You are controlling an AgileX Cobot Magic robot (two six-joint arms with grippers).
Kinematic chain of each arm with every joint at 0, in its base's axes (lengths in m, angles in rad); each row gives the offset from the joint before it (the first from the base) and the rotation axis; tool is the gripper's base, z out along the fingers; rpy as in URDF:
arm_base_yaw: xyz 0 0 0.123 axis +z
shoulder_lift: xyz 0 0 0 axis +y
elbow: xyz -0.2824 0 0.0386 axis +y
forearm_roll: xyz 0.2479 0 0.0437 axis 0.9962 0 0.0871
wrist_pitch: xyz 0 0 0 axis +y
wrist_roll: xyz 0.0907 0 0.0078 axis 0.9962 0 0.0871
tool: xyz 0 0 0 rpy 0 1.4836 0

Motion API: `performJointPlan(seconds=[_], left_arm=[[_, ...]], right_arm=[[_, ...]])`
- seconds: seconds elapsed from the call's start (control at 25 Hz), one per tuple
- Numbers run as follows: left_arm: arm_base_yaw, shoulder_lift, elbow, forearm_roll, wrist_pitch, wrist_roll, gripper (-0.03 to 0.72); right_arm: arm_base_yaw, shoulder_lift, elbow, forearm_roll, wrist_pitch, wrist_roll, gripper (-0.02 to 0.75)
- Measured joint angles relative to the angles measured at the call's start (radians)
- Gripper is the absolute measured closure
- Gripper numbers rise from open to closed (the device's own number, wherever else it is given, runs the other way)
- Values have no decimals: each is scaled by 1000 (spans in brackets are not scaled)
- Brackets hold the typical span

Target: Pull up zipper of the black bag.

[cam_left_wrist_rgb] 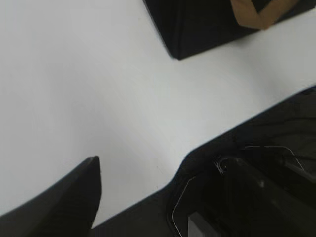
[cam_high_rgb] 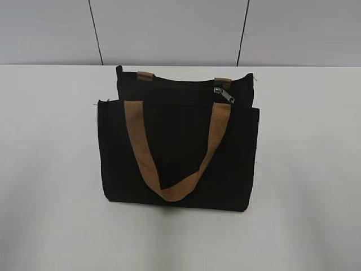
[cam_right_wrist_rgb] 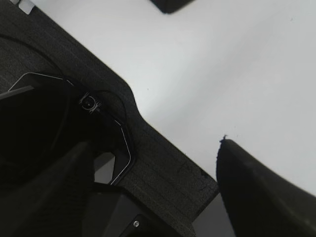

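Observation:
The black bag (cam_high_rgb: 175,152) lies on the white table with its top edge towards the back. One tan handle (cam_high_rgb: 175,189) loops down over its front. The silver-grey zipper pull (cam_high_rgb: 224,93) sits on the zip track near the bag's top right. Neither gripper shows in the exterior view. My left gripper (cam_left_wrist_rgb: 163,165) is open and empty, high over the table, well short of the bag's corner (cam_left_wrist_rgb: 197,29). My right gripper (cam_right_wrist_rgb: 148,148) is open and empty, also far from the bag, of which only a corner (cam_right_wrist_rgb: 170,4) shows.
The white table (cam_high_rgb: 51,169) spreads all round the bag. A grey panelled wall (cam_high_rgb: 169,28) stands behind it. A black, textured part of the robot's mount fills the lower part of each wrist view, in the left (cam_left_wrist_rgb: 276,143) and in the right (cam_right_wrist_rgb: 163,173).

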Motion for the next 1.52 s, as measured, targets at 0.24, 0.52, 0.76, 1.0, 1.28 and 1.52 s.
performJointPlan(seconds=[0.24,0.52,0.76,1.0,1.28,1.52], left_arm=[[0,-206,90,-34,75,21,105],[0,-317,131,-44,76,21,108],[0,-317,170,-49,-20,21,109],[0,-317,174,-51,-27,21,134],[0,-317,174,-52,-28,21,156],[51,-322,174,-52,-29,21,158]], right_arm=[[0,-202,166,3,14,0,153],[0,-301,232,3,-24,1,153],[0,-302,267,3,-91,2,153],[0,-302,267,2,-95,2,159],[0,-302,267,0,-96,3,162],[-26,-321,267,43,-97,3,162]])
